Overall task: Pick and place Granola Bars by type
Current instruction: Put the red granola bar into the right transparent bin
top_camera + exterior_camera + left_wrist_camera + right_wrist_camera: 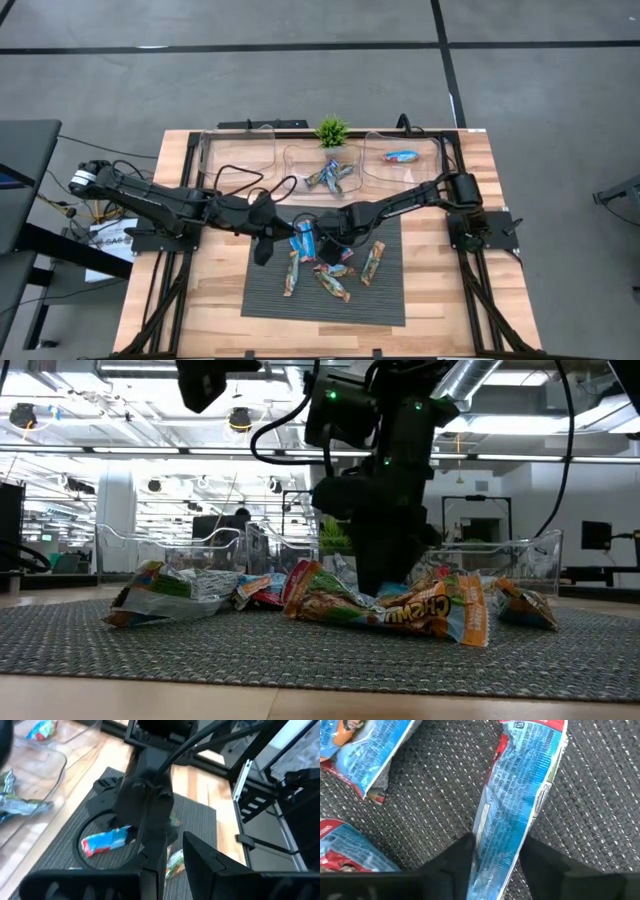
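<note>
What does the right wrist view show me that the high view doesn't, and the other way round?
Right wrist only: the right claw has its fingers on either side of a blue bar lying on the mat, not visibly clamped yet.
High only: three clear bins, two of them holding bars, the small plant, and the left claw hanging at the mat's edge.
Both: the dark woven mat and the loose bars on it.

Granola bars on the mat; bins behind, with more bars.
</note>
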`<action>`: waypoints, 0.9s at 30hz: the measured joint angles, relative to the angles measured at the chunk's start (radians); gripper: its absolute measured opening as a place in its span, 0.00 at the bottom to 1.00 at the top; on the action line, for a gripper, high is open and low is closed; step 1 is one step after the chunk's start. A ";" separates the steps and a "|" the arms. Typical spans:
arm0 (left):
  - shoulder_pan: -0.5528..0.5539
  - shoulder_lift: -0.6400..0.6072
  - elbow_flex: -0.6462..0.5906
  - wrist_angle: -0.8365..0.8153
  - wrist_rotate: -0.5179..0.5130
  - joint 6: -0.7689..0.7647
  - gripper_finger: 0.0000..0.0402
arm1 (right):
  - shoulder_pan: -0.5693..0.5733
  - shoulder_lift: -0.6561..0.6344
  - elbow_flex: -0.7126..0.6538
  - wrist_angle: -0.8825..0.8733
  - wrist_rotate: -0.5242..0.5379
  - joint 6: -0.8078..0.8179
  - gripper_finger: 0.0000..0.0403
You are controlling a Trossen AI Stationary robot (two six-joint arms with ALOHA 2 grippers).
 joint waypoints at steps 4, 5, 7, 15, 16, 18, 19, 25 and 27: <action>0.000 -0.001 0.000 -0.020 -0.013 -0.002 0.13 | -0.003 0.000 0.007 0.006 -0.005 -0.001 0.19; 0.000 -0.002 0.000 -0.022 -0.016 -0.003 0.13 | -0.003 0.000 0.011 0.007 -0.007 -0.002 0.16; 0.000 -0.002 0.000 -0.029 -0.020 -0.003 0.13 | -0.003 0.000 0.024 0.007 -0.015 -0.022 0.12; 0.000 -0.002 0.000 -0.031 -0.082 0.009 0.13 | -0.032 -0.104 0.071 0.007 0.074 -0.046 0.08; 0.000 -0.001 -0.001 -0.031 -0.104 0.010 0.13 | -0.044 -0.127 0.072 0.004 0.109 -0.040 0.09; 0.000 -0.002 -0.001 -0.024 -0.150 0.022 0.13 | -0.072 -0.179 0.072 -0.038 0.177 -0.030 0.09; 0.000 -0.002 -0.001 -0.019 -0.170 0.031 0.13 | -0.087 -0.203 0.072 -0.056 0.214 -0.028 0.09; 0.004 -0.001 -0.002 -0.006 -0.242 0.052 0.13 | -0.223 -0.337 0.072 -0.254 0.406 -0.028 0.09; 0.007 -0.001 -0.002 -0.005 -0.244 0.052 0.13 | -0.279 -0.368 0.072 -0.321 0.446 -0.046 0.09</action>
